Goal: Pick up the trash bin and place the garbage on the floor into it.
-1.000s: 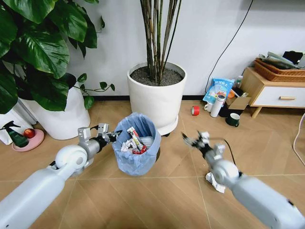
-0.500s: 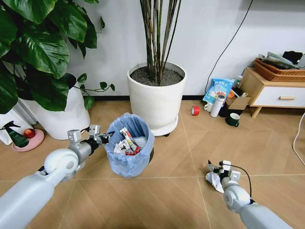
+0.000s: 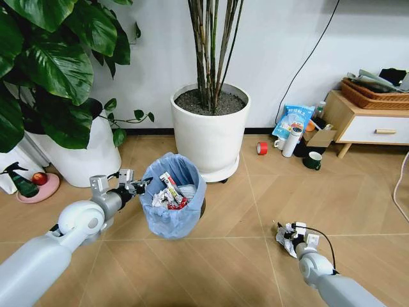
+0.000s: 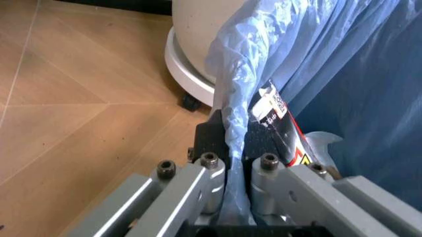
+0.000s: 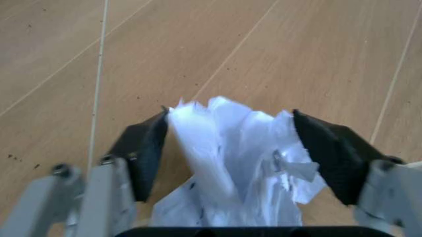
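**Two hands engaged: bin held at the left, paper wad bracketed at the right**

Step in hand, as judged: closing on the crumpled paper wad (image 5: 237,163) that lies on the floor (image 3: 243,211).

1. Check the right hand (image 5: 231,148). Its fingers stand wide, one dark pad on each side of the wad, tips close to the floor. The wad sits between them, not yet pinched.
2. Close squarely so both pads meet the paper together. Crumpled paper compresses, so expect the fingers to travel well inward before the grip firms up. A loose torn flap hangs on one side; grip the bulk, not the flap.
3. Keep the pads off the planks while closing, or the wad may be pushed aside.

Arm pose:

- Right arm: reached low and forward, wrist angled down over the wad, to the right of the trash bin (image 3: 174,198) and well apart from it.
- Left arm: extended toward the bin, left hand (image 4: 231,163) clamped narrow on the blue bag at the rim.

The bin stands just in front of the white plant pot (image 3: 211,128), with wrappers and paper already inside it.
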Robot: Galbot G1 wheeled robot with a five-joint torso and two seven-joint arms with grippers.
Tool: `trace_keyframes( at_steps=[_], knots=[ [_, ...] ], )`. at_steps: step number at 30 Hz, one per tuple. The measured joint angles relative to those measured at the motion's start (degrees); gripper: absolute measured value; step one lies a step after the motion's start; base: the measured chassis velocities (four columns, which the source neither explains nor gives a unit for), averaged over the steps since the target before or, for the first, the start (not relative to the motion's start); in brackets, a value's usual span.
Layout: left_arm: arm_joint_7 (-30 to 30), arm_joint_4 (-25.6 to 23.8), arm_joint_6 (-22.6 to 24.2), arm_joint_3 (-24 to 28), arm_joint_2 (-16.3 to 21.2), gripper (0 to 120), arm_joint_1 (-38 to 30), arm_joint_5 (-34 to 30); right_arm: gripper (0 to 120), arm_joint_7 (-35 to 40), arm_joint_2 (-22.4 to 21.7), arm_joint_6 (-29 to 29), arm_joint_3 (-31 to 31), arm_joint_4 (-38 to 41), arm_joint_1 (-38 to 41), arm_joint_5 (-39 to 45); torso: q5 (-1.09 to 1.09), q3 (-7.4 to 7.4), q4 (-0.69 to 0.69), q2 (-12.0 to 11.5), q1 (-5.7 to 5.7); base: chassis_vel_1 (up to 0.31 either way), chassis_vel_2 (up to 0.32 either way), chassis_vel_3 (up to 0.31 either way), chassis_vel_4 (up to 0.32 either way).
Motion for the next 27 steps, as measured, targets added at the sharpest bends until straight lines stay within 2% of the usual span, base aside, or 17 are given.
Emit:
trace_keyframes(
  at_steps=[1, 4, 5, 6, 9, 10, 13, 15, 16, 17, 19, 22, 25, 26, 27],
  knots=[
    [0.02, 0.02, 0.0, 0.01, -0.02, 0, -0.07, 0.0, 60, -0.05, -0.06, 0.0, -0.07, -0.26, 0.2, 0.05, 0.0, 0.0, 0.0, 0.0, 0.0, 0.0, 0.0, 0.0, 0.0],
    [0.05, 0.06, -0.01, 0.02, -0.05, 0, -0.11, -0.03, 55, -0.2, -0.19, 0.0, -0.12, -0.57, 0.38, 0.14, 0.0, 0.0, 0.0, 0.0, 0.0, 0.0, 0.0, 0.0, 0.0],
    [0.07, 0.07, -0.02, 0.02, -0.09, 0, -0.07, -0.04, 47, -0.4, -0.31, 0.0, -0.14, -0.7, 0.42, 0.23, 0.0, 0.0, 0.0, 0.0, 0.0, 0.0, 0.0, 0.0, 0.0],
    [0.07, 0.07, -0.02, 0.02, -0.09, 0, -0.07, -0.04, 47, -0.4, -0.31, 0.0, -0.14, -0.7, 0.42, 0.23, 0.0, 0.0, 0.0, 0.0, 0.0, 0.0, 0.0, 0.0, 0.0],
    [0.11, 0.06, -0.04, 0.02, -0.11, 0, 0.1, -0.04, 32, -0.44, -0.39, 0.0, -0.28, -0.56, 0.35, 0.38, 0.0, 0.0, 0.0, 0.0, 0.0, 0.0, 0.0, 0.0, 0.0],
    [0.11, 0.06, -0.04, 0.02, -0.11, 0, 0.1, -0.04, 32, -0.44, -0.39, 0.0, -0.28, -0.56, 0.35, 0.38, 0.0, 0.0, 0.0, 0.0, 0.0, 0.0, 0.0, 0.0, 0.0],
    [0.13, 0.04, -0.06, 0.05, -0.15, 0, 0.05, -0.04, 19, -0.45, -0.41, 0.07, -0.32, -0.41, 0.34, 0.46, 0.0, 0.0, 0.0, 0.0, 0.0, 0.0, 0.0, 0.0, 0.0],
    [0.13, 0.04, -0.06, 0.07, -0.17, 0, 0.02, -0.04, 15, -0.45, -0.41, 0.09, -0.32, -0.4, 0.35, 0.5, 0.0, 0.0, 0.0, 0.0, 0.0, 0.0, 0.0, 0.0, 0.0],
    [0.15, 0.05, -0.07, 0.09, -0.2, 0, -0.01, -0.04, 7, -0.45, -0.45, 0.15, -0.31, -0.31, 0.31, 0.54, 0.0, 0.0, 0.0, 0.0, 0.0, 0.0, 0.0, 0.0, 0.0],
    [0.17, 0.06, -0.07, 0.11, -0.21, 0, -0.02, -0.04, 4, -0.45, -0.49, 0.21, -0.26, -0.12, 0.18, 0.57, 0.0, 0.0, 0.0, 0.0, 0.0, 0.0, 0.0, 0.0, 0.0],
    [0.17, 0.08, -0.07, 0.12, -0.24, 0, -0.01, -0.04, 0, -0.45, -0.55, 0.34, -0.11, 0.26, 0.02, 0.57, 0.0, 0.0, 0.0, 0.0, 0.0, 0.0, 0.0, 0.0, 0.0],
    [0.19, 0.13, -0.08, 0.16, -0.35, 0, 0.08, -0.02, 0, -0.68, -0.99, 0.96, 0.36, 2.02, -0.39, 0.44, 0.01, 0.0, -0.01, 0.0, 0.01, 0.0, 0.0, 0.0, 0.0],
    [0.19, 0.05, -0.09, 0.24, -0.55, 0, 0.76, 0.08, 0, -4.43, -2.11, 3.88, 1.08, 6.88, -0.65, 0.1, 0.0, 0.0, -0.02, 0.0, 0.01, 0.0, 0.0, 0.0, 0.0],
    [0.19, -0.06, -0.09, 0.3, -0.66, 0, 1.21, 0.23, 0, -8.31, -2.76, 6.32, 1.19, 10.04, -0.34, 0.1, -0.01, 0.0, -0.01, 0.0, 0.01, 0.0, 0.0, 0.0, 0.0],
    [0.19, -0.06, -0.09, 0.3, -0.66, 0, 1.21, 0.23, 0, -8.31, -2.76, 6.32, 1.19, 10.04, -0.34, 0.1, -0.01, 0.0, -0.01, 0.0, 0.01, 0.0, 0.0, 0.0, 0.0]
  ],
)
